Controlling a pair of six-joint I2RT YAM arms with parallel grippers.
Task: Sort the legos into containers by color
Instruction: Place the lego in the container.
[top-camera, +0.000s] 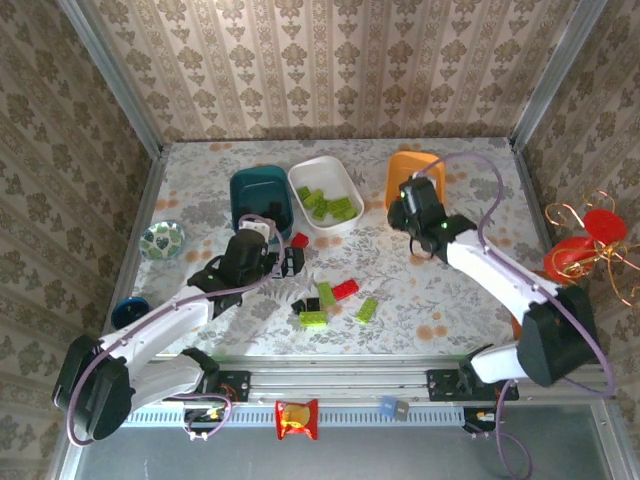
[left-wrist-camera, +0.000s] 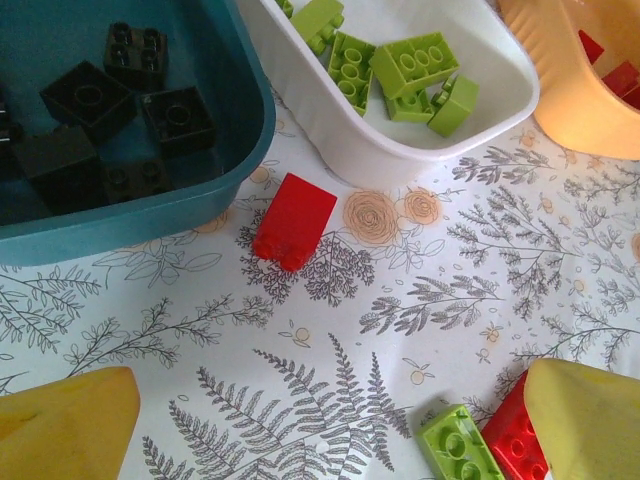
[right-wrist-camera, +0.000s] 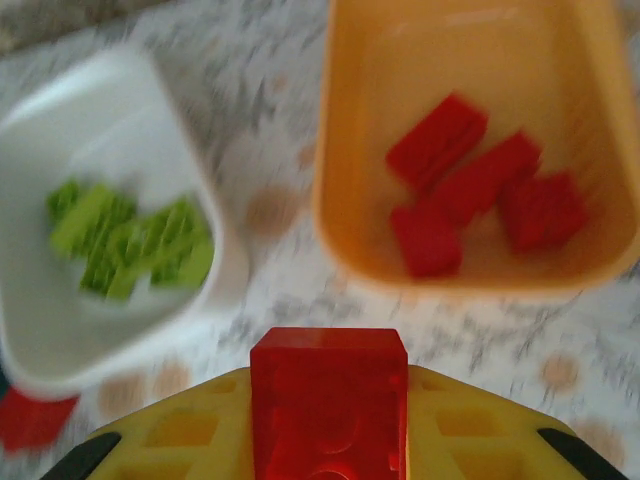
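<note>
Red brick (right-wrist-camera: 328, 385) pinched tight in the right gripper (right-wrist-camera: 330, 448), near the orange tub (right-wrist-camera: 345, 120) holding other red bricks (right-wrist-camera: 470, 185), beside the white tub (right-wrist-camera: 40, 330) of green bricks (right-wrist-camera: 130, 240); left gripper (left-wrist-camera: 330, 425) spread wide above loose bricks (left-wrist-camera: 293, 222) on the table (left-wrist-camera: 450, 300).

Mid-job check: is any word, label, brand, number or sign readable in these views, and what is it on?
No text can be read.
green bricks in the white tub: nothing legible on the studs.
red brick in the right fingers: blurred, no lettering made out.
red-and-yellow tag below the front rail: too small to read.
</note>
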